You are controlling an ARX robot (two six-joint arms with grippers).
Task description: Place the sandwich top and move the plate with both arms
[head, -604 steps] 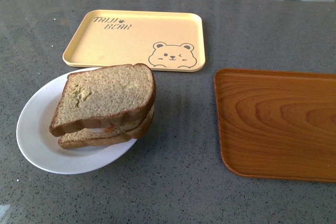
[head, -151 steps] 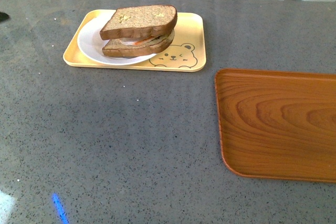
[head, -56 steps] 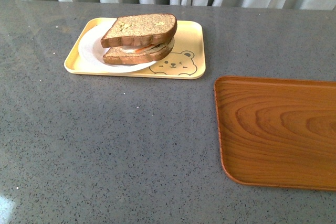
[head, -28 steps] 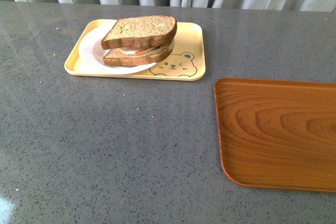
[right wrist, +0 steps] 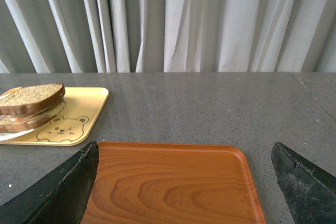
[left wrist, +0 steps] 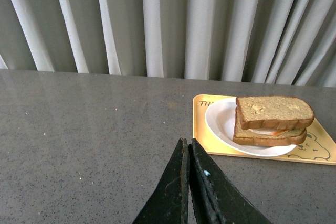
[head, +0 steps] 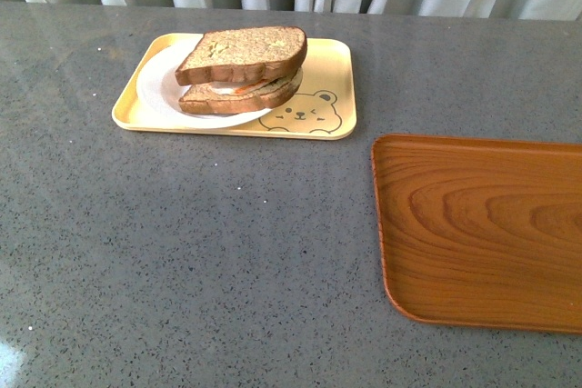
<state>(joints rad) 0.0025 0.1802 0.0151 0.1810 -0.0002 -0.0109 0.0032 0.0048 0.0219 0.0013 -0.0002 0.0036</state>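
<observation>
Since the frame before, the sandwich top point(head: 242, 53) and plate point(head: 156, 88) have not moved on the yellow tray point(head: 329, 79). We see the left gripper point(left wrist: 188, 157) fingers clenched together and the right gripper point(right wrist: 184, 174) fingers released wide.

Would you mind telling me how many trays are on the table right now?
2. The yellow bear-printed tray sits at the far left, carrying the plate with the sandwich. The brown wooden tray lies nearer on the right, with nothing on its visible part.

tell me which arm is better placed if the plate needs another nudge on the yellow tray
Left, probably. The left gripper, fingers shut together, faces the plate and sandwich top on the yellow tray. The right gripper, wide open, hangs over the wooden tray, with the sandwich off to one side.
</observation>
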